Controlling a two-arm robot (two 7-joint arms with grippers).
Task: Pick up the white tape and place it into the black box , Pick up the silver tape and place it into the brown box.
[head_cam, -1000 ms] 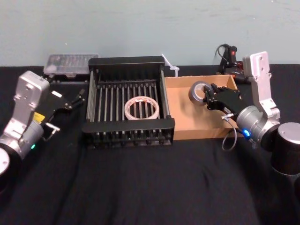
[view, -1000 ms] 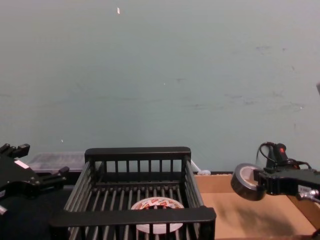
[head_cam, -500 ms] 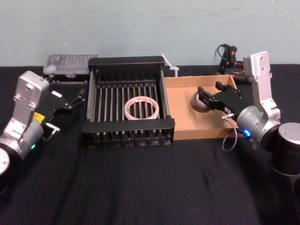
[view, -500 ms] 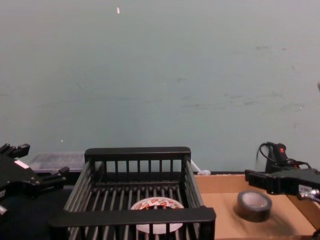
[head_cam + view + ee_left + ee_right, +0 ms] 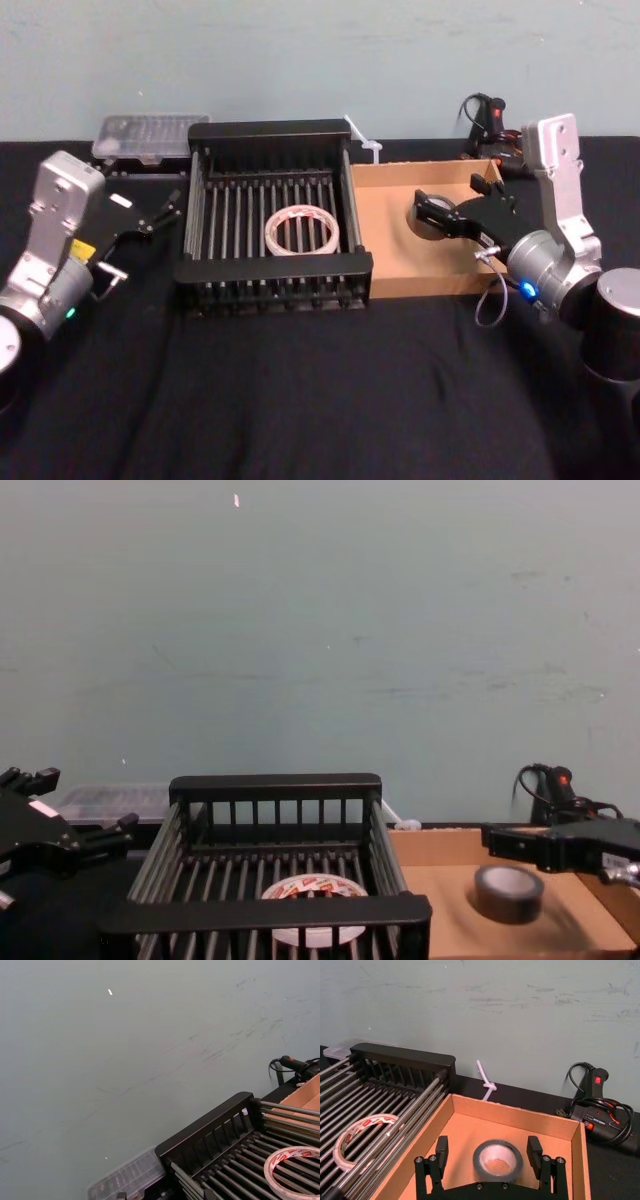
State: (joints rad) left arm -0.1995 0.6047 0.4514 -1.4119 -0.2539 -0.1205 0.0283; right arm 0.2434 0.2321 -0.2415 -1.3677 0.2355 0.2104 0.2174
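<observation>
With the right gripper (image 5: pixel 487 1160) spread wide above the silver tape (image 5: pixel 497 1160) lying in the brown box (image 5: pixel 555 1127), it should lift straight clear without nudging the roll, the white tape (image 5: pixel 301 229) resting in the black box (image 5: pixel 270 131) beyond.

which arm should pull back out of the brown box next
Right. Its open claw hangs just above the silver tape lying in the brown box. The left claw is parked outside the black box.

A workshop or lab bench. Black cloth table (image 5: pixel 300 400), bare scuffed wall (image 5: pixel 320 630). Corded hand tool (image 5: pixel 597 1097) at 1 o'clock.
</observation>
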